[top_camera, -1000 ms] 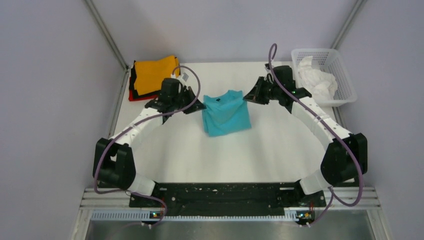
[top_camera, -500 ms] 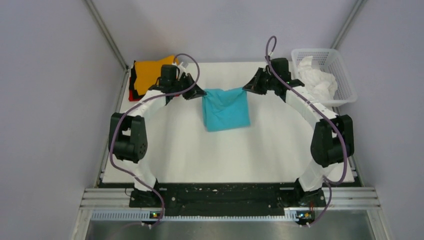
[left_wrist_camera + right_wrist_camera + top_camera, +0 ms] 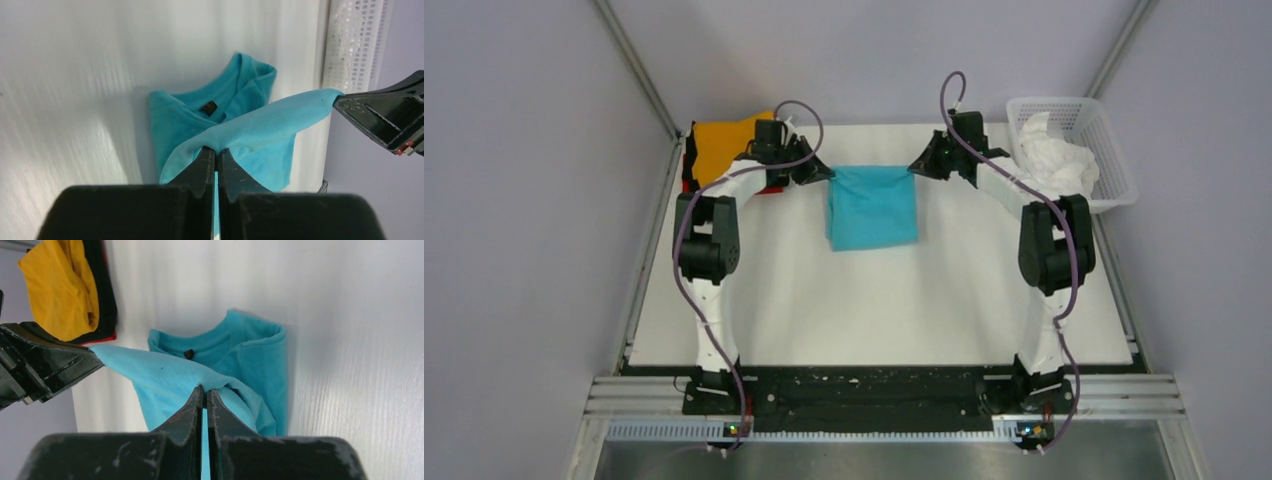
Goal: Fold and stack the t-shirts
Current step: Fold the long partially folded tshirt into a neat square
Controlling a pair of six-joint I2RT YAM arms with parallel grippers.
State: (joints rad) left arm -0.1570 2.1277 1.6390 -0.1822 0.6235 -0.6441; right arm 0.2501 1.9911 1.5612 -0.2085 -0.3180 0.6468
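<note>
The teal t-shirt [image 3: 871, 205] lies mid-table toward the back, its near edge lifted and stretched taut between both grippers over the collar end. My left gripper [image 3: 826, 175] is shut on its left corner; my right gripper [image 3: 915, 170] is shut on its right corner. In the left wrist view my gripper [image 3: 216, 149] pinches the teal cloth [image 3: 250, 135], with the collar and label below. In the right wrist view my gripper [image 3: 205, 388] pinches the same cloth [image 3: 165, 372]. A stack of orange [image 3: 724, 145], black and red shirts sits at the back left. A white shirt [image 3: 1054, 160] lies crumpled in the basket.
The white lattice basket [image 3: 1114, 180] stands at the back right corner. The folded stack [image 3: 60, 285] lies close behind the left gripper. Grey walls close in the table at the back and on both sides.
Both grippers have carried the teal shirt's edge toward the back of the table, folding it over the collar. Both arms have stretched out farther.
</note>
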